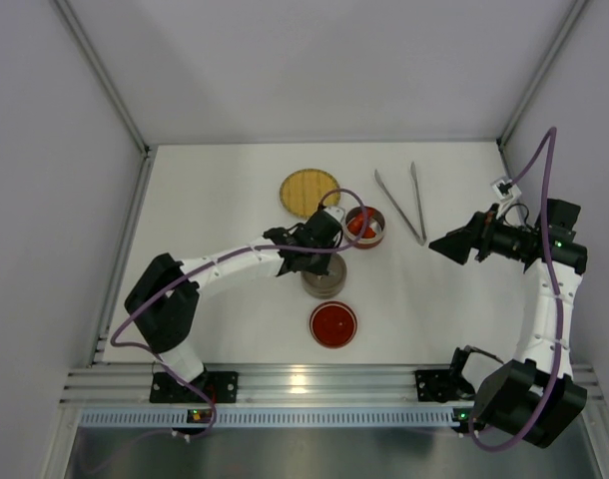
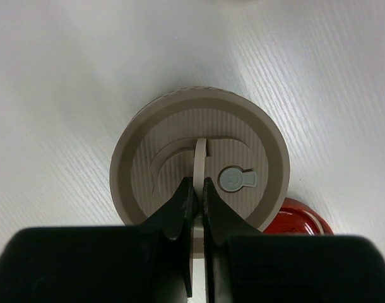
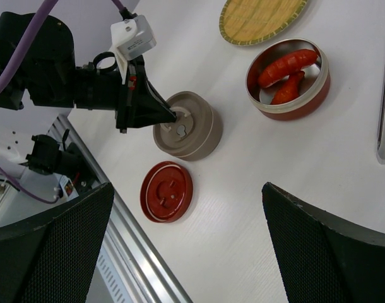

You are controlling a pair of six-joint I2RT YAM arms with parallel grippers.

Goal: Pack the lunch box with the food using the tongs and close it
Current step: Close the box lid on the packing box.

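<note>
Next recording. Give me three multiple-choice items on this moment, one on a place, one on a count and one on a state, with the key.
1. Where do the tongs lie?
A. flat on the table, right of the red tin
B. inside the red tin
C. hanging over the table's near edge

2. How many red food pieces lie in the red tin?
A. none
B. two
C. five

3. What is the left gripper doing?
A. standing open
B. shut on the upright tab of the beige lid
C. shut on the tongs

Key:
1 A: the top view shows them on the table, apart from the tin.
2 B: the right wrist view shows two elongated red pieces in it.
3 B: the left wrist view shows the fingers pressed onto the tab.
</note>
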